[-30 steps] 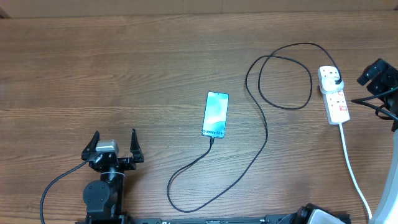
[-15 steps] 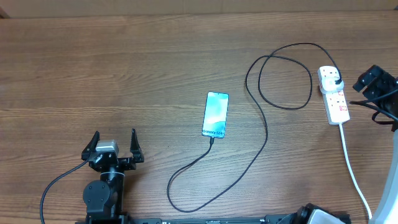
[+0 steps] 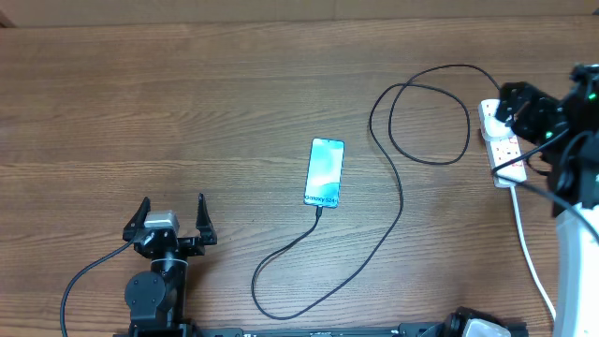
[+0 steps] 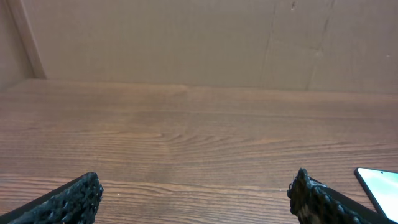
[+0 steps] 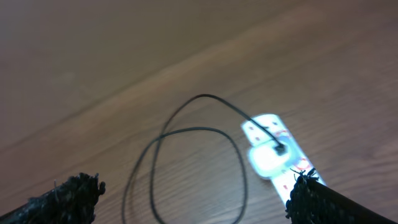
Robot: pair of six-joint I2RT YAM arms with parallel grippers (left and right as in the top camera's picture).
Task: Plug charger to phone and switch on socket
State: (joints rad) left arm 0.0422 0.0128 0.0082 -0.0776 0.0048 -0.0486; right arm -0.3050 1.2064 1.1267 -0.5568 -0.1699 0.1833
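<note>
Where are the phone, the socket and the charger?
phone (image 3: 325,171), overhead view, middle of its screen.
socket (image 3: 506,150), overhead view, white body beside the red marks.
charger (image 3: 401,197), overhead view, cable stretch right of the phone.

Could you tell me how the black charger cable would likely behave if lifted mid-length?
Probably floppy: the charger lies in loose loops, so it would likely sag. It looks joined to the phone and the socket, so pulling might drag the phone.

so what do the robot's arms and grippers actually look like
Both arms are mostly black. The left gripper has two slim black fingers, a silver-grey block behind them and a trailing black cable. The right gripper has rough-textured black fingers; its arm shows green lights and a white lower segment.
</note>
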